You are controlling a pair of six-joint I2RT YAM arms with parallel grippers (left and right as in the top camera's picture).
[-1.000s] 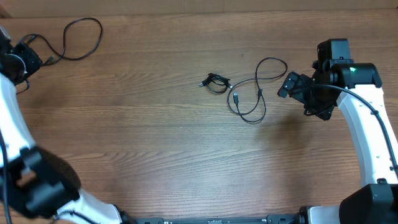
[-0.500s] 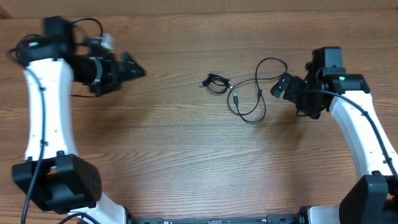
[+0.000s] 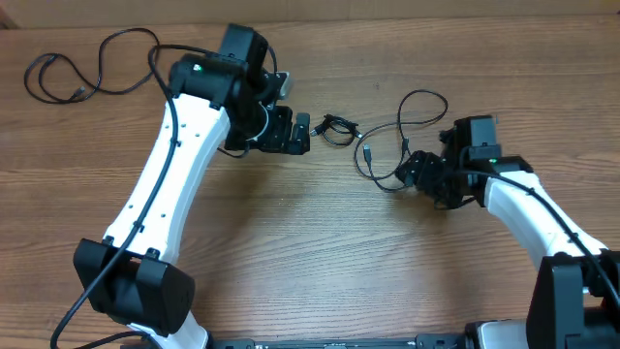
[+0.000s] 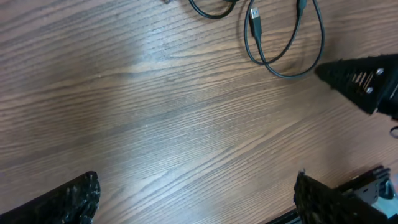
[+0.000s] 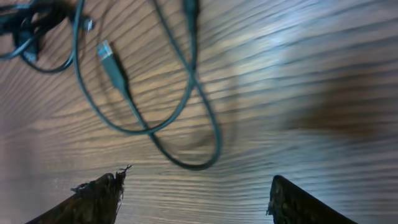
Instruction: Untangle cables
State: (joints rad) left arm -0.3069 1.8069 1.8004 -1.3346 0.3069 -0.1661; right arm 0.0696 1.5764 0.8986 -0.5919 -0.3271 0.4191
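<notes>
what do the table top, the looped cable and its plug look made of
Table top: wood or wood-look laminate, brown, with grain lines and a soft sheen. Looped cable: thin black plastic or rubber jacket, matte, bending in loose curves. Plug: probably dark moulded plastic body with a pale, metallic-looking tip.

Left hand (image 3: 298,134) splayed, empty, right hand (image 3: 409,171) splayed, empty, both facing inward
</notes>
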